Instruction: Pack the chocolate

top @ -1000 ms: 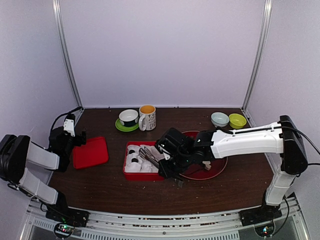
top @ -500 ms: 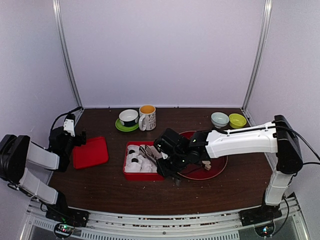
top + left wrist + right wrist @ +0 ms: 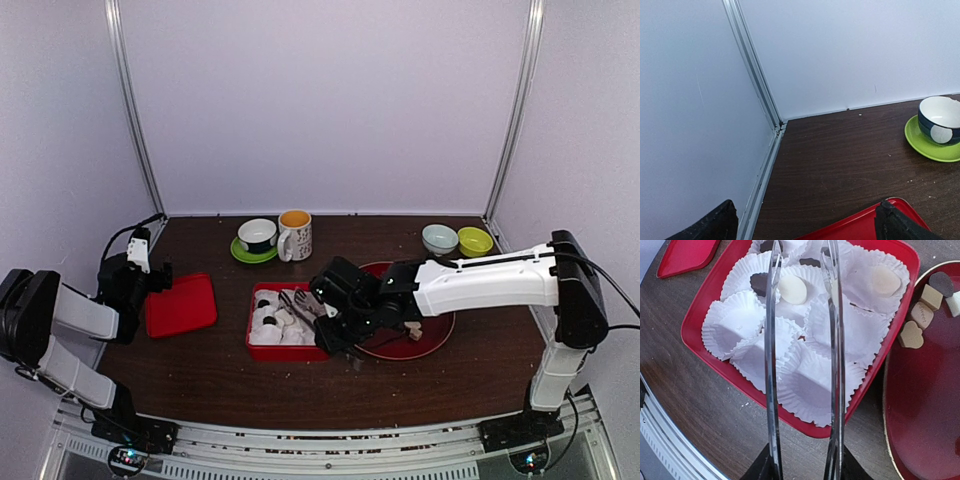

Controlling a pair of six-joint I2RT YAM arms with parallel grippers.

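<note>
Right wrist view looks down on a square red plastic tray (image 3: 695, 335) filled with white crinkled paper cups (image 3: 735, 322); the right gripper (image 3: 805, 467) is clamped on the handle end of a pair of long metal tongs (image 3: 771, 365), with its black fingers (image 3: 762, 467) pressing in from either side. The two tong blades run apart and roughly parallel over the cups toward the far side of the tray; their tips reach the top edge of the view, so I cannot tell whether anything sits between them.

Small chocolate pieces (image 3: 792, 289) lie in cups in the far half of the tray: a cream-white round touching a dark brown piece beside the left blade, and another cream round (image 3: 885, 280) in the far right corner. More pieces lie loose on a round dark red plate (image 3: 925, 405) just right of the tray; a tan heart (image 3: 911, 335), two tan cubes, a dark heart and a white cube cluster at the plate edge nearest the tray.

Top external view shows tray and plate side by side in the middle of a dark brown wooden table (image 3: 220, 380); the right arm reaches across the plate to the tray. The left gripper (image 3: 160, 272) rests at the far left corner of a flat red plastic lid (image 3: 182, 303), its jaws wide apart with nothing held. Along the back stand a green saucer with a blue-and-white bowl (image 3: 257, 236), a patterned mug (image 3: 295, 235), a pale blue bowl (image 3: 440, 238) and a lime green bowl (image 3: 475, 241).
</note>
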